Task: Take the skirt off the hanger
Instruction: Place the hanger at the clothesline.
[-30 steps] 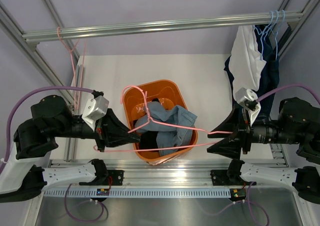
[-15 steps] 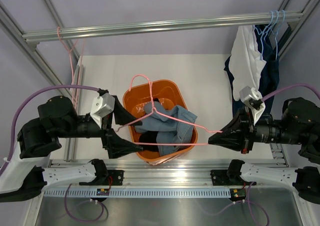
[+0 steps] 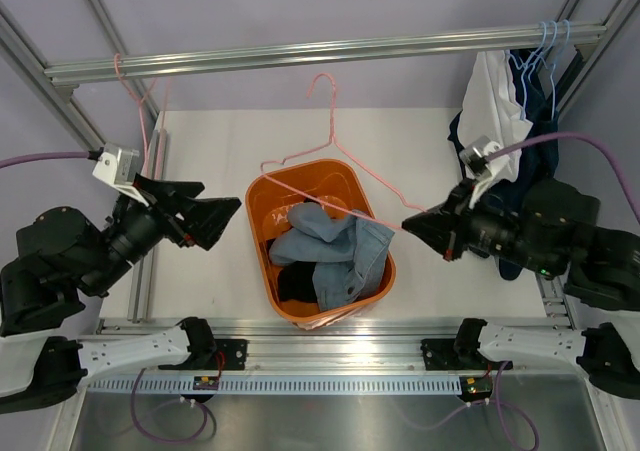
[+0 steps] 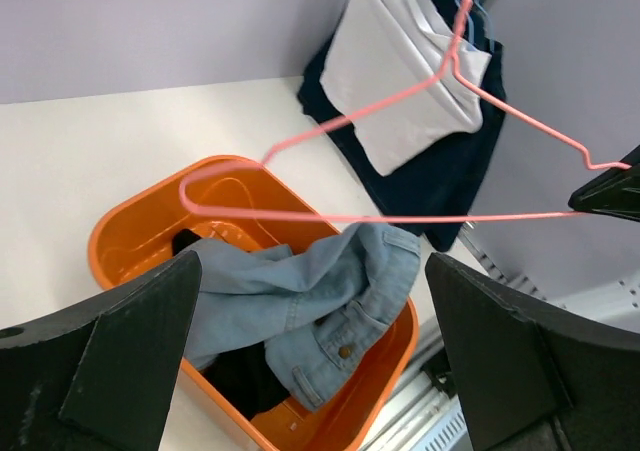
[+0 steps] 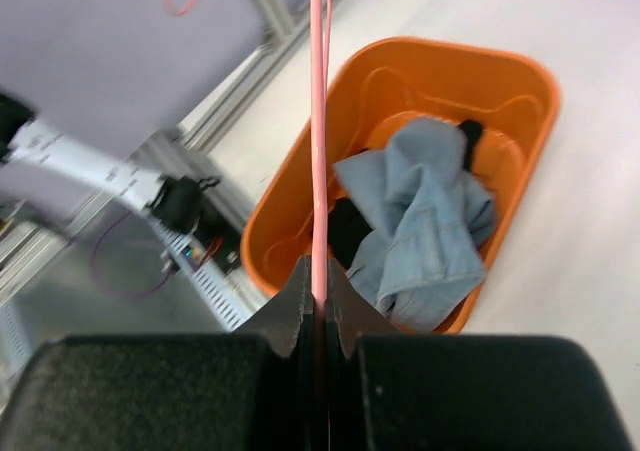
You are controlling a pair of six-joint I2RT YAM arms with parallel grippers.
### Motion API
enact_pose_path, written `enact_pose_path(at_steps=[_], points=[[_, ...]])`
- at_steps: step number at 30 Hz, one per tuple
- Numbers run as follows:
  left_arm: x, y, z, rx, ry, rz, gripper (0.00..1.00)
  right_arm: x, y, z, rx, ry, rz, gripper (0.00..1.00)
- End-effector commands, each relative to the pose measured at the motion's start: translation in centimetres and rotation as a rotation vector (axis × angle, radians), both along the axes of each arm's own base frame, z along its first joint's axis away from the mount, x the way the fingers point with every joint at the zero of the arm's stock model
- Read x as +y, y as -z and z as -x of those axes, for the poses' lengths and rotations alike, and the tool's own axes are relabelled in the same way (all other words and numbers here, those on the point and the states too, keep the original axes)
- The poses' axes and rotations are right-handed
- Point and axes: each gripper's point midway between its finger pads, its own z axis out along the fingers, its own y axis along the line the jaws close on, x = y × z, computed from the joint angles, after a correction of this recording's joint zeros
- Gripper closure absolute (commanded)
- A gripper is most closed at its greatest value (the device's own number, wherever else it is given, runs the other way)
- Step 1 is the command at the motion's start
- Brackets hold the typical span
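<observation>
Big white table (image 3: 420,291) first, with an orange bin (image 3: 320,314) sitting near the front middle of it. The skirt (image 3: 335,251) is crumpled inside the bin, off the hanger, with one fold draped over the bin's near right rim. From above it's just a blue lump. The left wrist view is the one that shows its waistband and a button (image 4: 343,352), and something black (image 4: 240,381) tucked under it.

Off at the far right, a white garment (image 3: 495,111) and dark navy stuff (image 3: 540,141) hang from the rail (image 3: 320,56).

The left tool (image 3: 222,219) hovers left of the bin with its fingers (image 4: 130,351) spread wide, holding nothing.

The right tool (image 3: 410,226) is right of the bin. You can't really judge its grip from overhead, but its own wrist camera shows it pinched tight on the pink wire.

The hanger (image 3: 352,161) is bare, held by that one corner, with its hook pointing toward the rail. In the left wrist view its bottom bar (image 4: 400,217) runs across above the skirt, not touching it.
</observation>
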Motion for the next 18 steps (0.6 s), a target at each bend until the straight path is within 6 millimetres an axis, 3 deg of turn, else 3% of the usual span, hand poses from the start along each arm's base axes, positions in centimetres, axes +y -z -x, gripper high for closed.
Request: enact_pose_path(at_steps=[1, 2, 6, 9, 10, 11, 13, 14, 16, 17, 18], points=[[1.2, -0.2, -1.9, 0.021, -0.152, 0.058, 0.01, 2.4, -1.8, -5.9, -0.056, 0.233, -0.021, 1.00], [1.4, 0.6, -1.9, 0.036, -0.164, 0.064, 0.01, 2.1, -2.4, -7.1, -0.075, 0.304, -0.030, 1.00], [1.3, 1.9, -1.7, 0.044, -0.155, 0.103, 0.01, 4.2, -4.0, -10.3, -0.145, 0.400, -0.062, 1.00], [0.6, 2.2, -1.4, 0.039, -0.113, 0.110, 0.01, 6.4, -5.8, -11.9, -0.194, 0.415, -0.116, 1.00], [0.5, 2.6, -1.2, 0.043, -0.103, 0.099, 0.01, 8.0, -5.5, -12.8, -0.199, 0.419, -0.101, 1.00], [0.5, 2.7, -1.2, 0.044, -0.100, 0.091, 0.01, 8.4, -6.9, -13.0, -0.213, 0.413, -0.125, 1.00], [0.1, 3.1, -1.0, 0.049, -0.079, 0.074, 0.01, 11.1, -6.1, -14.3, -0.213, 0.403, -0.092, 1.00], [0.0, 3.2, -0.9, 0.051, -0.070, 0.074, 0.01, 11.6, -7.5, -14.3, -0.224, 0.388, -0.121, 1.00], [-0.3, 3.7, -0.7, 0.058, -0.055, 0.061, 0.01, 13.8, -6.6, -15.4, -0.210, 0.381, -0.102, 1.00], [-0.2, 3.9, -0.7, 0.064, -0.055, 0.062, 0.01, 14.2, -7.6, -15.3, -0.215, 0.371, -0.125, 1.00], [-0.1, 4.1, -0.6, 0.065, -0.057, 0.059, 0.01, 14.9, -7.4, -15.6, -0.212, 0.366, -0.121, 1.00]])
